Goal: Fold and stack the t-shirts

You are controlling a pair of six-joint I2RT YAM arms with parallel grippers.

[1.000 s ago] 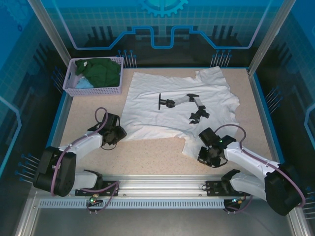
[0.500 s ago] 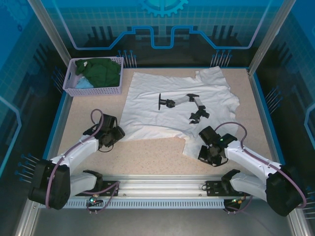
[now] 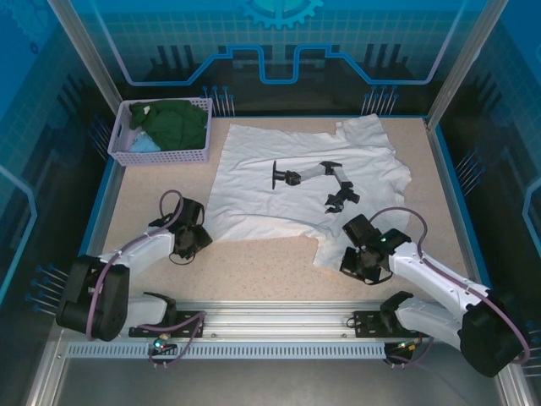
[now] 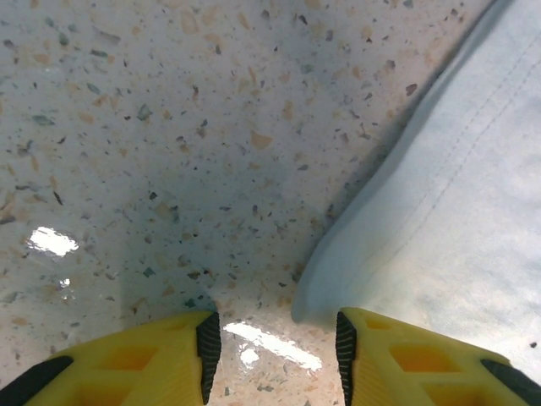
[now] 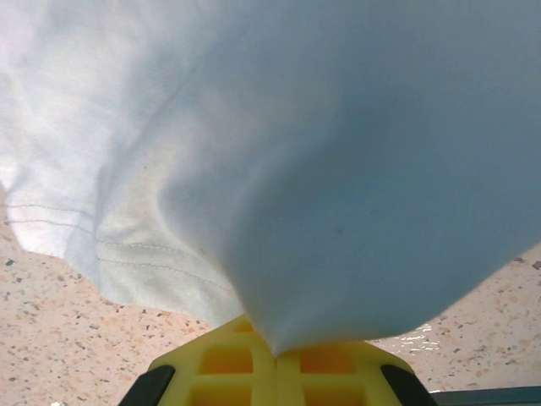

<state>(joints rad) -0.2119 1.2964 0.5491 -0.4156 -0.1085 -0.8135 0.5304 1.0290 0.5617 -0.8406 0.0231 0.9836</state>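
Seen from above, the white t-shirt [image 3: 249,203] lies spread on the bench [image 3: 254,275], right of centre. Its black print [image 3: 317,179], a jointed arm shape, faces up. The lavender basket [image 3: 127,156] stands at the far left corner, with the dark green t-shirt [image 3: 182,125] and the light blue t-shirt [image 3: 144,144] bundled inside.

The left wrist view adds detail. The left tool [image 4: 275,338] sits low over the bench with its yellow fingers parted and nothing clamped. A hem corner of the white t-shirt reaches just to one finger.

In the right wrist view, the right tool [image 5: 275,359] is closed, pinching a fold of the white t-shirt. The stitched hem is visible. From above, this tool sits at the shirt's near right corner.

The bench surface is beige, speckled and glossy, with glare spots. Blue-lit panels bearing line graphics and a gear emblem [image 3: 279,10] enclose the cell. An aluminium rail [image 3: 270,320] runs along the near edge.
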